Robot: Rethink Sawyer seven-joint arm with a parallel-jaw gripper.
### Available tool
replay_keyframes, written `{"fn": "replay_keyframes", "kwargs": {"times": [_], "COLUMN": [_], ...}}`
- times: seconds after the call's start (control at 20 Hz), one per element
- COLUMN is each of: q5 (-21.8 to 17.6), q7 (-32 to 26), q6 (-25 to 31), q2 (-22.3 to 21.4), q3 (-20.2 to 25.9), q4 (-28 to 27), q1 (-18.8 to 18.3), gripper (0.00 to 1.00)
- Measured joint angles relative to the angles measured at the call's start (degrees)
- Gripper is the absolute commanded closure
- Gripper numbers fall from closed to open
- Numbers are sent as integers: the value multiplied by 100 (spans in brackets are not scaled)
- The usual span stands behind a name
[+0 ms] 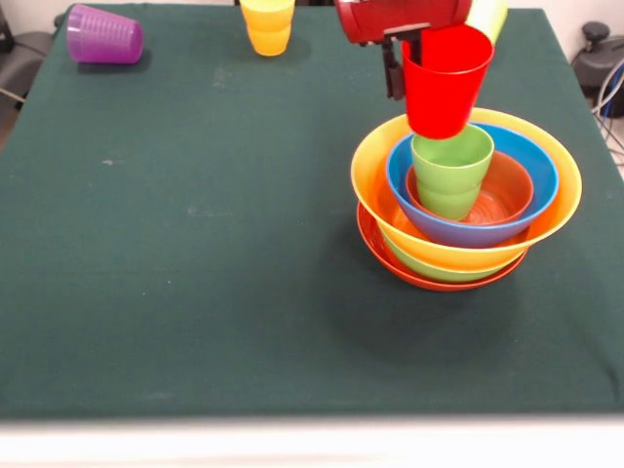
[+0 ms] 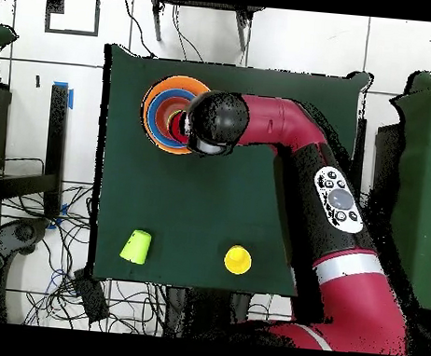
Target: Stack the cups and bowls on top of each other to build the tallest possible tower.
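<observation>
Five bowls (image 1: 466, 210) already sit nested directly beneath the tool (image 1: 409, 60), with one light green cup (image 1: 451, 170) standing upright in the small orange bowl at the centre. The tool holds a red cup (image 1: 446, 80) by its rim, hanging just above that green cup and, in my judgement, about to be set into it. Three cups are left on the surface (image 1: 195, 244), well apart from the tool: a purple one (image 1: 103, 35) on its side, a yellow one (image 1: 267, 23) and a second light green one (image 2: 137, 245). Roughly half the tower (image 1: 458, 195) looks built.
</observation>
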Motion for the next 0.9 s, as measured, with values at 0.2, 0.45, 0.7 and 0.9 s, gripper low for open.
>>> {"fn": "replay_keyframes", "kwargs": {"times": [0.2, 0.45, 0.7, 0.9], "q5": [-1, -10, -24, -36], "q7": [0, 0, 0, 0], "q6": [-72, -72, -72, -72], "q2": [30, 88, 138, 184], "q3": [0, 0, 0, -2], "q4": [2, 2, 2, 2], "q1": [73, 151, 203, 232], "gripper": [100, 100, 100, 100]}}
